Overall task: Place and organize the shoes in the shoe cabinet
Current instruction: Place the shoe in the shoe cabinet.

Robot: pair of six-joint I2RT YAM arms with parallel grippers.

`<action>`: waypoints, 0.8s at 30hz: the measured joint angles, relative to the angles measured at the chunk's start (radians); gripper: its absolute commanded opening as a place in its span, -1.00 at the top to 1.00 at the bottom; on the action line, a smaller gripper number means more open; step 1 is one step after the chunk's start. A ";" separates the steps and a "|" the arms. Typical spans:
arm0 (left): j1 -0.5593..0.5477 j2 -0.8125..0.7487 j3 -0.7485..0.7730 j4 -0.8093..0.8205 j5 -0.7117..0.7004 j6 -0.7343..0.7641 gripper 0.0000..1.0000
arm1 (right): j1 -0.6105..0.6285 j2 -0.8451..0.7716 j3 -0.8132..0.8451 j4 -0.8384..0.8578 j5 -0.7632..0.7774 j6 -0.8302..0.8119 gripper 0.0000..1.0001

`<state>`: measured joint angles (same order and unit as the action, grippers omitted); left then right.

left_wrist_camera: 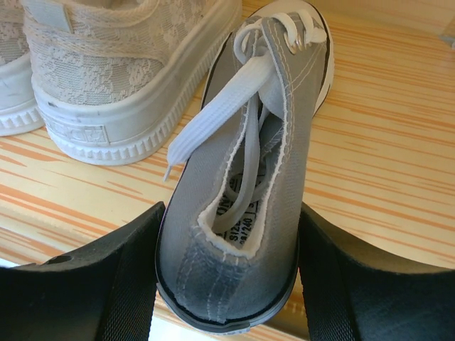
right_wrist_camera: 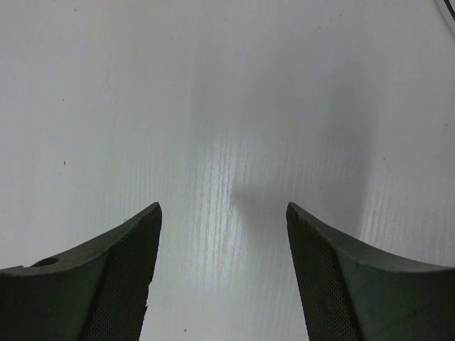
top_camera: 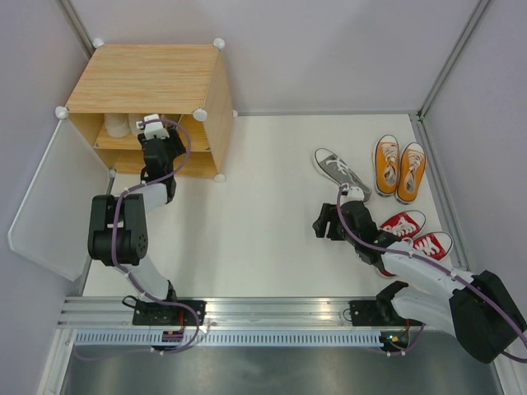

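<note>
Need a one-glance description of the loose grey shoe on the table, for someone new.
On the white table, look to the far right, where an orange pair stands side by side. Just left of it lies the grey sneaker. It is the only single shoe there and lies diagonally, while the orange pair and the red pair each sit matched.

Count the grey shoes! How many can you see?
2. One grey shoe lies on the white table beside the orange pair. The other grey shoe is in the left gripper, inside the cabinet, beside a cream shoe. More could be hidden.
</note>
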<state>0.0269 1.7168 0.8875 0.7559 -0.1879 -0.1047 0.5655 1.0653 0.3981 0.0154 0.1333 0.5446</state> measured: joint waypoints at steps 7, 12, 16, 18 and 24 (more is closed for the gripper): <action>-0.010 0.023 0.010 0.029 -0.026 -0.010 0.95 | 0.000 0.012 0.000 0.000 0.002 0.000 -0.50; -0.019 0.049 0.033 0.023 -0.046 -0.010 0.95 | 0.000 0.019 0.000 0.001 0.003 0.000 -0.50; -0.027 0.070 0.058 0.022 -0.060 -0.011 0.95 | 0.000 0.029 0.000 0.003 0.003 0.000 -0.50; -0.029 0.083 0.069 0.024 -0.065 -0.011 0.95 | 0.000 0.033 0.000 0.004 0.003 0.000 -0.50; -0.030 0.106 0.093 0.031 -0.067 -0.011 0.96 | 0.000 0.038 0.000 0.010 0.004 -0.001 -0.50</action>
<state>-0.0029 1.8233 0.9806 0.7872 -0.2546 -0.1158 0.5655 1.1034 0.3981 0.0257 0.1375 0.5438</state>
